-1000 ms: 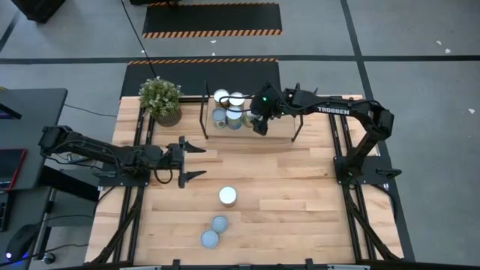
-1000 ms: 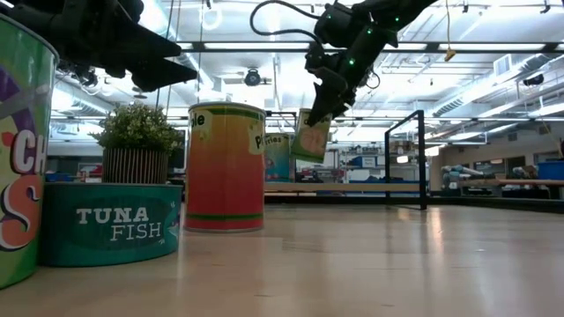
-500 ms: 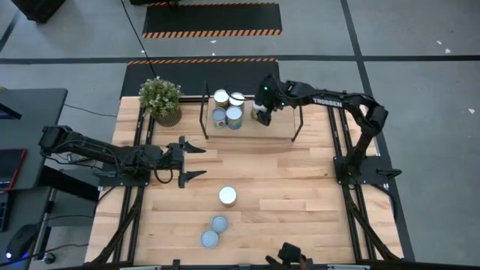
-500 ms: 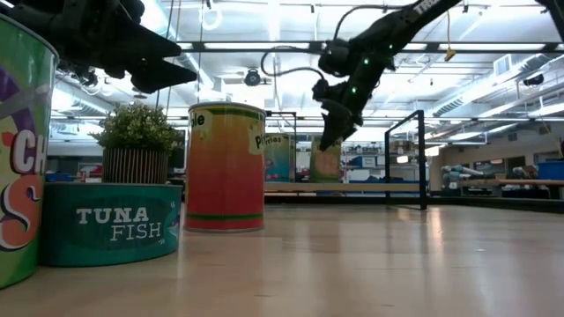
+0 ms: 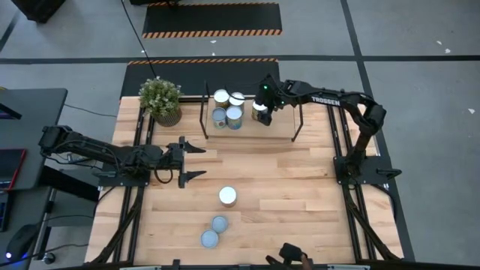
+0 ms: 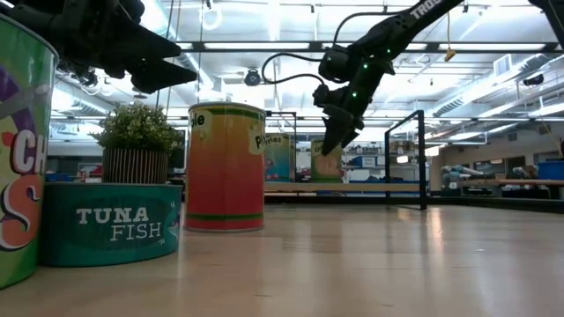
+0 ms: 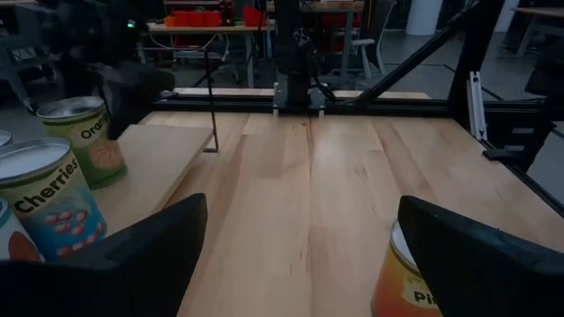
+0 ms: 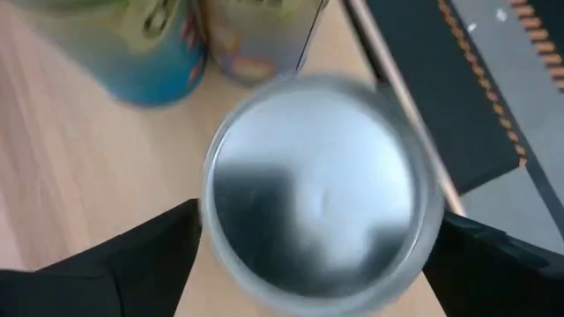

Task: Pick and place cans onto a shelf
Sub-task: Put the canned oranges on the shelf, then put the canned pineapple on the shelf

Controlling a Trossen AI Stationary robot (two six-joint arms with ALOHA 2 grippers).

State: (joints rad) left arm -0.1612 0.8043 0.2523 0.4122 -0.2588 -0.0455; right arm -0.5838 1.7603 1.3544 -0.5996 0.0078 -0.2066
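The right arm reaches across to the light wood shelf point(image 5: 247, 129) framed by thin black rods at the table's far edge, its right gripper point(image 5: 261, 112) pointing down with fingers open around a small silver-topped can point(image 8: 319, 201) on the shelf's right part, upright, long axis vertical. The can's label reads "Orange". The left gripper point(image 5: 196, 161) hovers near the table's left edge, fingers spread and holding nothing.

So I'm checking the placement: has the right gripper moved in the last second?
Yes. In the high view the right gripper has moved slightly back along the shelf; in the low view it has lowered its can onto it and let go.
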